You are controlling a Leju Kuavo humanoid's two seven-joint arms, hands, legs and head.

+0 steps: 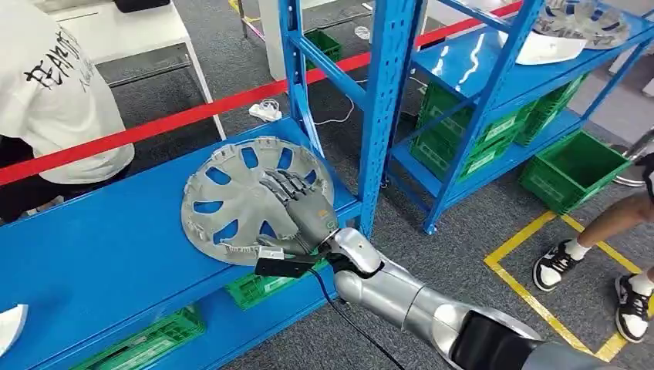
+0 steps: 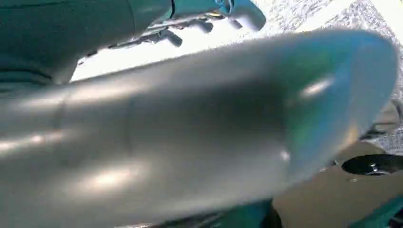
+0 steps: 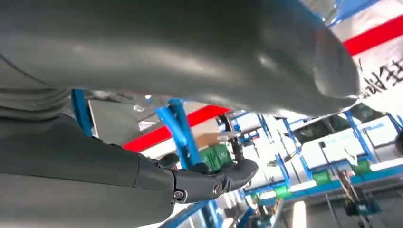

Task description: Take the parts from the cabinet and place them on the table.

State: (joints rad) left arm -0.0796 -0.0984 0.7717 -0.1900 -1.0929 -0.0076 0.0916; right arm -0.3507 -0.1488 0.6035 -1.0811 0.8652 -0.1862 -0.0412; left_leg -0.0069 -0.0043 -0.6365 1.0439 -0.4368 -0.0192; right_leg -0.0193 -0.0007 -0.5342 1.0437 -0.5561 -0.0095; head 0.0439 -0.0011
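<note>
- The grey wheel cover point(image 1: 251, 196) lies on the blue cabinet shelf point(image 1: 100, 254), close to the shelf's front edge and just beside the blue upright post point(image 1: 383, 108).
- The right robot hand point(image 1: 297, 206) hovers above the wheel cover, with its dark fingers point(image 1: 284, 185) stretched out over the spokes toward the cover's middle; they are in the air, not curled around the rim.
- In the right wrist view a broad grey surface point(image 3: 190, 47) lies right against the camera, and the right robot hand's dark fingers point(image 3: 214, 180) stretch out beside it.
- The left wrist view shows a blurred, smooth grey curved surface point(image 2: 190, 137) very close to the lens; whether the left robot hand is open or closed cannot be told.
- Green crates point(image 1: 254, 289) sit on the lower shelf below the wheel cover.
- Beyond the upright post stands a second blue rack point(image 1: 478, 62) with more green crates and, on its top shelf, another wheel cover point(image 1: 578, 19).
- A red band point(image 1: 193, 116) runs across the scene behind the cabinet shelf.
- A person in a white shirt point(image 1: 54, 92) stands at the far side of the cabinet shelf, well apart from the wheel cover.
- Another person's legs and shoes point(image 1: 594, 262) are on the floor to the right of the second rack, by yellow floor lines point(image 1: 524, 231).
</note>
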